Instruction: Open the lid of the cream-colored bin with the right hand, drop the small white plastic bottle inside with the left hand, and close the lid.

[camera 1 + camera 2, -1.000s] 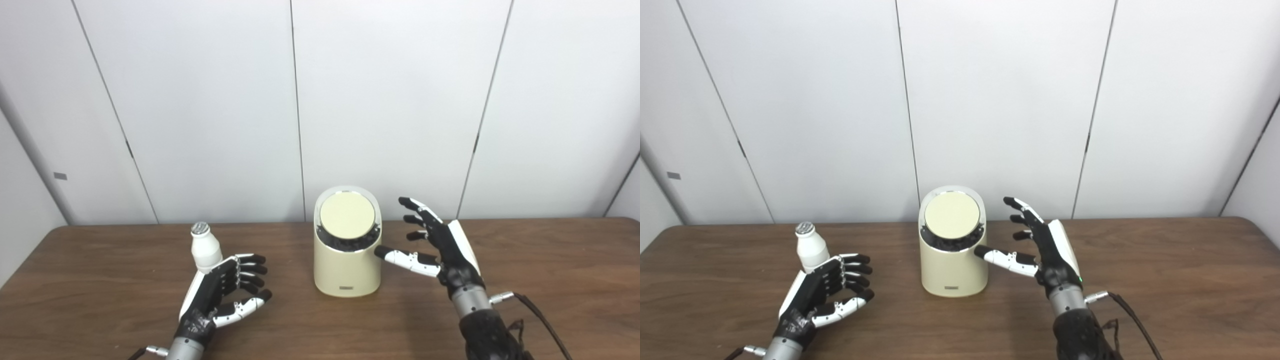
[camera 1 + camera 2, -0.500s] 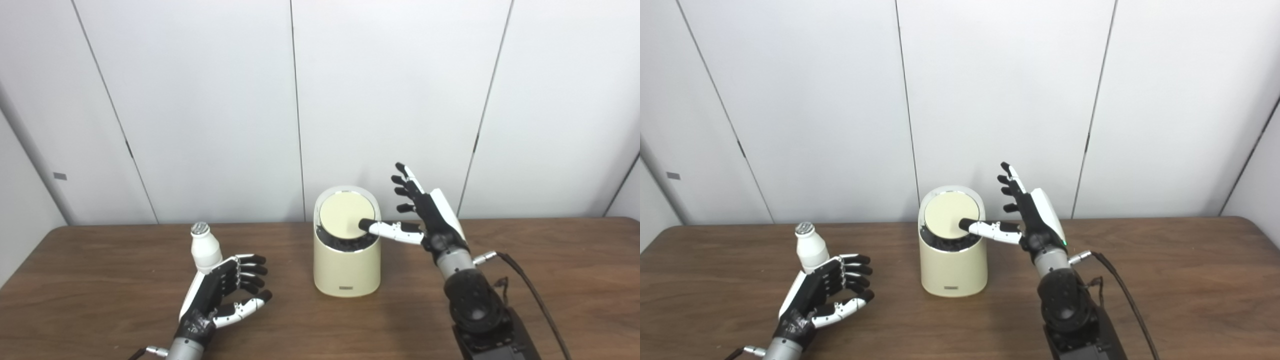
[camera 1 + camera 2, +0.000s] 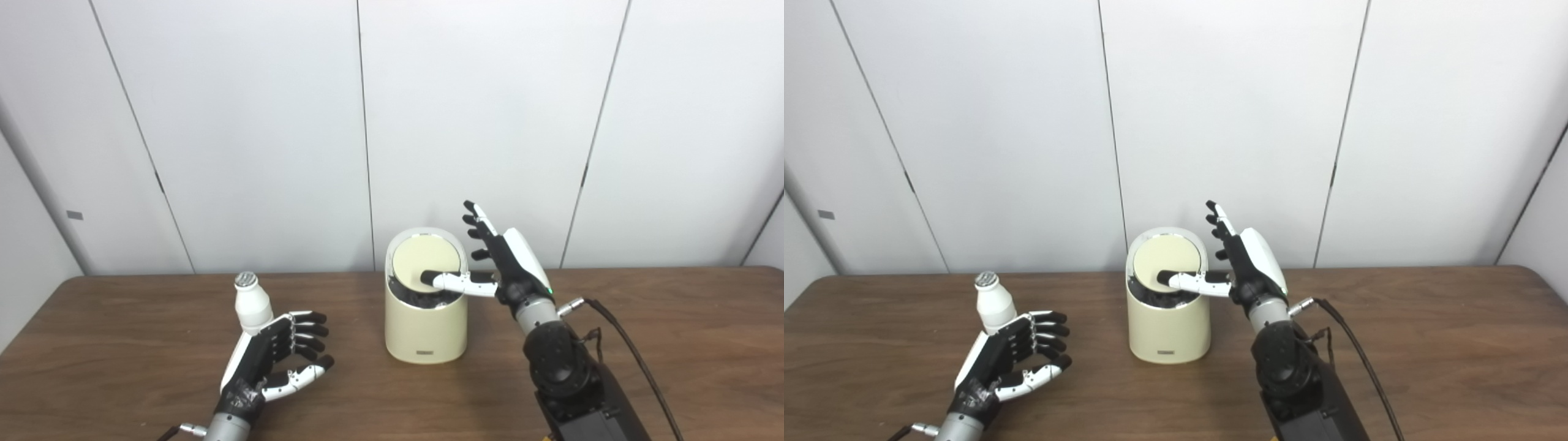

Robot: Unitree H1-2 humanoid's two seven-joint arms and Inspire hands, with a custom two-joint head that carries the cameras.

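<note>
Your right hand (image 3: 511, 266) has its fingers spread wide, its thumb lying across the lower edge of the round lid (image 3: 422, 260) on the cream-colored bin (image 3: 424, 324) at frame center. Your left hand (image 3: 263, 361), fingers apart and empty, sits lower left, the small white plastic bottle (image 3: 251, 304) standing upright just behind its knuckles.

Cream bin (image 3: 425, 318) upright, lid (image 3: 422, 263) seemingly shut; white bottle (image 3: 252, 304) stands left.

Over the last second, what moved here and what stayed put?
The right robot hand rose from beside the cream bin and shifted left; its thumb now lies over the lid. It grasps nothing. The left robot hand, white bottle and bin stayed put.
</note>
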